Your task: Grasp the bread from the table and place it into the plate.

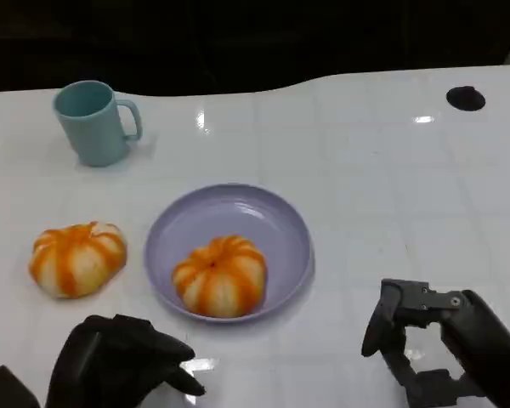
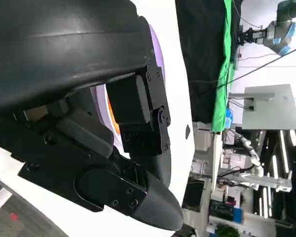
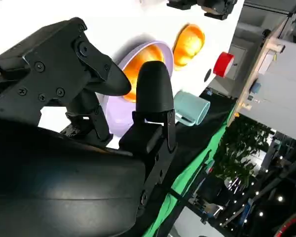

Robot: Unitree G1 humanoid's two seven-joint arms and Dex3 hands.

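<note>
One orange-striped bread (image 1: 219, 275) lies inside the lilac plate (image 1: 229, 200) at the table's middle. A second, similar bread (image 1: 76, 258) sits on the table just left of the plate. My left hand (image 1: 119, 361) hovers near the front edge, below that second bread, holding nothing. My right hand (image 1: 446, 348) is at the lower right, apart from the plate, fingers closed and empty. In the right wrist view my right hand (image 3: 113, 98) has the plate (image 3: 153, 52), the bread in it (image 3: 133, 69) and the other bread (image 3: 190, 42) beyond it. The left wrist view shows my left hand (image 2: 113, 148) near a sliver of plate (image 2: 155, 49).
A teal mug (image 1: 92, 123) stands at the back left, also seen as the mug (image 3: 190, 108) in the right wrist view. A small black disc (image 1: 465, 98) lies at the back right. White table stretches between the plate and my right hand.
</note>
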